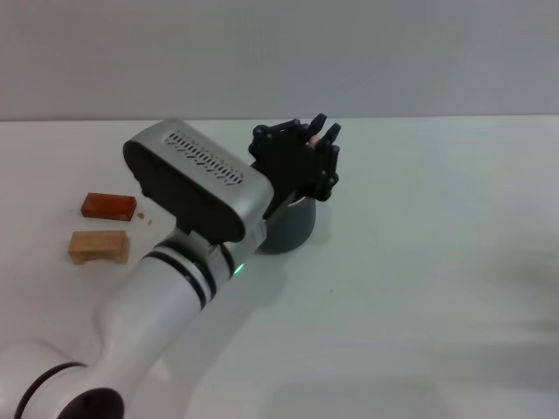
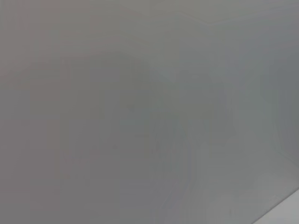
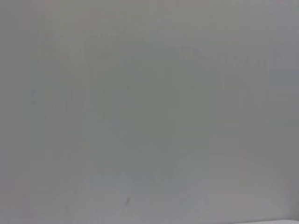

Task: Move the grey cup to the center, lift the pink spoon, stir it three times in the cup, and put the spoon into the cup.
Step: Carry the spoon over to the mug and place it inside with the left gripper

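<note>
In the head view my left arm reaches over the middle of the white table. Its black left gripper [image 1: 321, 131] hangs right over the grey cup [image 1: 293, 231]. Only the cup's lower right side shows below the gripper; its opening and handle are hidden. A small bit of the pink spoon [image 1: 312, 137] shows between the fingers, which are shut on it. The rest of the spoon is hidden behind the gripper. Both wrist views show only a blank grey surface. My right gripper is out of view.
A reddish-brown block [image 1: 108, 205] and a tan block [image 1: 99, 246] lie at the left of the white table [image 1: 419, 262]. My left arm's white forearm [image 1: 196, 179] crosses from the lower left toward the cup.
</note>
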Robot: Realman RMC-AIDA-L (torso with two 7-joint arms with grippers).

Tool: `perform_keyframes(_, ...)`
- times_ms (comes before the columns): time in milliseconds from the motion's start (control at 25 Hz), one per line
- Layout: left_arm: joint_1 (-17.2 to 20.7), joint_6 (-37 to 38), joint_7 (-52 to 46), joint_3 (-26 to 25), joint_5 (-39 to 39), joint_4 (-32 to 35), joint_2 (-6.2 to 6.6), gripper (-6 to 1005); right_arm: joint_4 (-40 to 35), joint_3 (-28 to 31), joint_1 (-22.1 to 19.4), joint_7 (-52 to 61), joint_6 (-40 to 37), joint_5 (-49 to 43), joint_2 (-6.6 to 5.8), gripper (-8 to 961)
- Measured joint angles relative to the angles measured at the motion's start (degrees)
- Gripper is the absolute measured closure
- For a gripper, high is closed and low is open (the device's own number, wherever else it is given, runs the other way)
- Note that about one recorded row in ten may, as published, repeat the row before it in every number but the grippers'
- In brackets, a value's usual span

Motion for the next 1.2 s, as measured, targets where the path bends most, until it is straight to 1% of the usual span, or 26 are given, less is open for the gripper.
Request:
perform_keyframes(120, 1.54, 0.05, 0.07, -0.35, 0.00, -0.05, 0.10, 864, 0.08, 0.00, 0.07, 0.00, 0.00, -0.07, 0.01, 954)
perform_keyframes(160, 1.54, 0.05, 0.07, -0.35, 0.00, -0.05, 0.10, 865, 0.08, 0.00, 0.07, 0.00, 0.00, -0.07, 0.01, 953)
perform_keyframes(200, 2.70, 0.06, 0.31, -0.55, 0.00, -0.32, 0.26, 865, 0.10, 0.00, 0.23, 0.00, 0.00, -0.14, 0.02, 953)
perform_keyframes(320, 3.76, 0.06, 0.59, -0.90, 0.21, -0.80, 0.48, 865, 0.14, 0.00, 0.33, 0.00, 0.00, -0.23, 0.02, 954)
perform_keyframes(360, 4.22, 0.02, 0.64, -1.25, 0.63, -1.06, 0.52, 865, 0.16, -0.01, 0.37, 0.00, 0.00, -0.26, 0.02, 955)
perform_keyframes(400, 5.45, -0.23, 0.70, -2.54, 2.46, -1.68, 0.51, 864, 0.23, -0.06, 0.45, 0.00, 0.00, -0.31, 0.02, 955)
perform_keyframes(560, 6.44, -0.71, 0.49, -4.44, 5.04, -2.10, 0.28, 864, 0.30, -0.09, 0.57, 0.00, 0.04, -0.36, 0.02, 954)
perform_keyframes(680, 5.72, -1.10, 0.00, -5.33, 5.56, -2.02, 0.24, 865, 0.30, -0.09, 0.60, 0.00, 0.09, -0.39, 0.02, 953)
perform_keyframes(760, 4.68, -1.16, -0.59, -5.50, 5.60, -1.46, 0.21, 865, 0.30, -0.09, 0.60, 0.00, 0.09, -0.40, 0.02, 953)
perform_keyframes(800, 3.49, -1.20, -1.45, -5.47, 5.62, -0.55, 0.11, 865, 0.28, -0.09, 0.59, 0.00, 0.09, -0.40, 0.02, 953)
perform_keyframes(840, 3.49, -1.20, -1.45, -5.47, 5.62, -0.55, 0.11, 864, 0.28, -0.09, 0.59, 0.00, 0.09, -0.40, 0.02, 954)
perform_keyframes(920, 1.86, -1.17, -2.85, -5.17, 5.64, 0.75, -0.04, 864, 0.25, -0.09, 0.58, 0.00, 0.09, -0.41, 0.02, 954)
perform_keyframes(960, 1.86, -1.17, -2.85, -5.17, 5.64, 0.75, -0.04, 864, 0.25, -0.09, 0.58, 0.00, 0.09, -0.41, 0.02, 954)
perform_keyframes(1000, 0.47, -0.92, -4.30, -4.61, 5.67, 1.93, -0.16, 864, 0.26, -0.09, 0.57, 0.00, 0.09, -0.41, 0.02, 954)
perform_keyframes(1040, -0.03, -0.78, -4.88, -4.28, 5.67, 2.27, -0.19, 864, 0.26, -0.09, 0.57, 0.00, 0.09, -0.41, 0.02, 954)
perform_keyframes(1160, -0.49, -0.58, -5.60, -3.66, 5.70, 2.41, -0.23, 865, 0.28, -0.09, 0.55, 0.00, 0.10, -0.41, 0.02, 953)
perform_keyframes(1200, -0.57, -0.44, -6.13, -2.57, 5.72, 1.90, -0.24, 865, 0.29, -0.08, 0.55, 0.00, 0.09, -0.41, 0.02, 953)
